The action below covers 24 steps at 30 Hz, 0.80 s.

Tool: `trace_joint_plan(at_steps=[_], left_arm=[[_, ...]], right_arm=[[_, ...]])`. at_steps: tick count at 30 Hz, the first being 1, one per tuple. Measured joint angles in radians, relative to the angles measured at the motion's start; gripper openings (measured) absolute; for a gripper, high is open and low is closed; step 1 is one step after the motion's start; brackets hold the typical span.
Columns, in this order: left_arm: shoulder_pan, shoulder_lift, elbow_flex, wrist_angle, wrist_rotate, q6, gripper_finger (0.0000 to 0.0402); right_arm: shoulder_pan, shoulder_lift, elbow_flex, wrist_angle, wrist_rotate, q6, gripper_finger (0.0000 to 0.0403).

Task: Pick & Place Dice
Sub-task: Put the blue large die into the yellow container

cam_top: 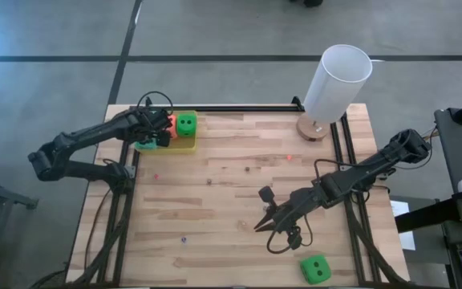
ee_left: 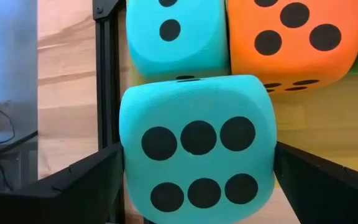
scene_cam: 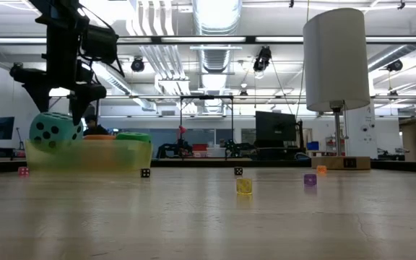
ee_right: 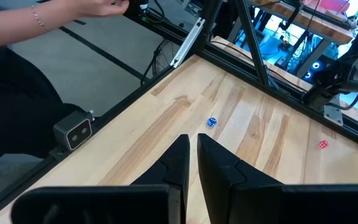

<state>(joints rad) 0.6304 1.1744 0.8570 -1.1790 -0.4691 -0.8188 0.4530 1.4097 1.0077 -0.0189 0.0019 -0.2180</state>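
Observation:
A translucent yellow tray (cam_top: pixel 184 145) stands at the table's far left and holds several dice. These are a green one (cam_top: pixel 186 124), an orange-red one (ee_left: pixel 297 37) and two teal ones. My left gripper (ee_left: pixel 197 180) is open over the tray, pointing steeply down. The nearer teal die (ee_left: pixel 197 155), six pips toward the camera, sits between its fingers, against the other teal die (ee_left: pixel 173 31). Another green die (cam_top: pixel 315 267) lies on the table near the front right. My right gripper (cam_top: pixel 261 225) hovers shut above the table's middle right, holding nothing. My left gripper has one finger (ee_left: pixel 98 180) at each of two opposite sides of the teal die (ee_left: pixel 129 168). It comes from above, slanting down. I cannot tell whether the fingers touch the sides. The die sits tilted, sticking up above the tray's rim.
A tall white cylinder on a wooden base (cam_top: pixel 337 80) stands at the far right. Several tiny dice lie scattered on the tabletop, among them a yellow one (scene_cam: pixel 244 185) and a purple one (scene_cam: pixel 310 179). A person's arm (ee_right: pixel 42 25) shows beyond the table's edge.

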Motion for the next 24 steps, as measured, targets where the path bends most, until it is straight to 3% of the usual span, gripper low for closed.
trace_joint_plan(at_steps=[24], left_arm=[[0.000, -0.005, 0.035, -0.038, -0.018, -0.026, 0.0400]], right_arm=[[0.000, 0.000, 0.000, 0.000, 0.000, -0.001, 0.0028]])
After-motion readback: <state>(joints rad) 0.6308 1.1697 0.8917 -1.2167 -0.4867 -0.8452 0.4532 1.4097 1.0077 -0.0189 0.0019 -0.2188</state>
